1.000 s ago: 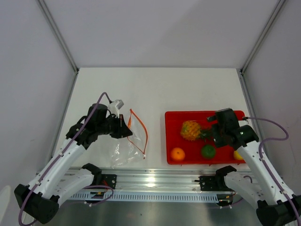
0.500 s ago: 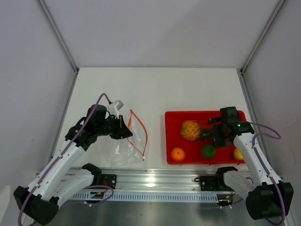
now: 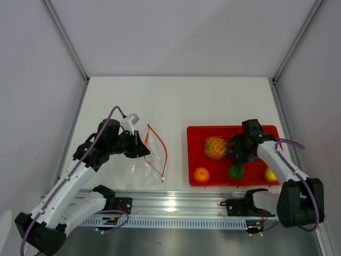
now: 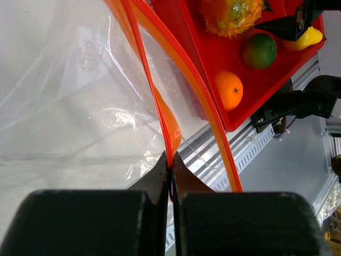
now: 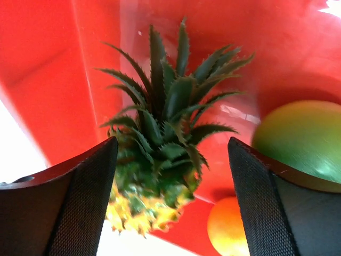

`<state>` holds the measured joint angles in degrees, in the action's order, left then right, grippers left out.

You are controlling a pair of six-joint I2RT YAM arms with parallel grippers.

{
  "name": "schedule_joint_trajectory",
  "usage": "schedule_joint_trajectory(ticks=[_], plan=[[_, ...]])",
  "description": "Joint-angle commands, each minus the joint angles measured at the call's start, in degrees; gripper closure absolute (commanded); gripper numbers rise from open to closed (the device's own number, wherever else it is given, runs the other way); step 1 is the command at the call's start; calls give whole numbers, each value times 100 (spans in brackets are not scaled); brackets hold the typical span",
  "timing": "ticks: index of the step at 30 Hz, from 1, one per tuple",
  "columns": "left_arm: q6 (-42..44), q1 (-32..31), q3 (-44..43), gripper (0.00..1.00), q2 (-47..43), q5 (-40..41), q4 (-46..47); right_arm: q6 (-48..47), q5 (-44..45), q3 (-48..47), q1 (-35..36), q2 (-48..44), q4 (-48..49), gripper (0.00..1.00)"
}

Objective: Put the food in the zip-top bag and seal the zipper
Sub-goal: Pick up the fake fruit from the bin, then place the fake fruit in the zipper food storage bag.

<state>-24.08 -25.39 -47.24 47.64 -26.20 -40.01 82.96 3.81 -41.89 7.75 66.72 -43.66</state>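
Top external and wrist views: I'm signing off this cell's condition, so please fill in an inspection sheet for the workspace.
Surface: white table, bearing bag and red tray.
Job's things: zip-top bag lies left, mouth open; pineapple, orange, green fruit and lemon all in the tray.
Clutter: nothing seen.
Grippers: left gripper shut on the zipper; right gripper open, astride the pineapple's crown.
Cables: purple cable loops along each arm, off the fruit.
Surroundings: white walls, aluminium frame, rail at the near edge.
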Motion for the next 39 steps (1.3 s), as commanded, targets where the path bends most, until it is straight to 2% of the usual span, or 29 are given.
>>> schedule_joint_trajectory(ticks=[1, 4, 7, 8, 11, 16, 23, 26, 32, 36, 37, 39], plan=[[-71, -37, -31, 99, -123, -105, 46, 63, 32, 32, 34, 262, 507, 17], [-80, -37, 13, 100, -141, -105, 63, -16, 32, 110, 95, 438, 779, 21], [-97, -37, 40, 99, -141, -105, 72, -16, 32, 338, 130, 500, 1025, 34], [-97, -37, 66, 99, -141, -114, 72, -25, 23, 374, 139, 491, 1078, 47], [-106, -37, 93, 99, -149, -123, 98, -104, 75, 462, 174, 421, 1140, 73], [-97, -37, 110, 100, -158, -123, 90, -376, 286, 471, 245, 70, 1202, 98], [-71, -37, 93, 99, -185, -114, 28, -1158, 400, 164, 315, -791, 1026, 100], [-53, -37, 40, 99, -176, -123, 2, -1834, 427, -196, 570, -1204, 1263, 100], [-27, -37, -109, 100, -97, -280, -68, -3100, 717, -1074, 1948, -1425, 2009, 100], [-62, -37, -127, 99, -79, -404, -68, -3593, 743, -1453, 2976, -1179, 2703, 100], [-71, -37, -118, 99, -79, -421, -42, -3689, 778, -1488, 3361, -1126, 3122, 100], [-97, -37, -110, 99, -88, -500, -42, -3901, 796, -1541, 3680, -942, 3503, 100]])
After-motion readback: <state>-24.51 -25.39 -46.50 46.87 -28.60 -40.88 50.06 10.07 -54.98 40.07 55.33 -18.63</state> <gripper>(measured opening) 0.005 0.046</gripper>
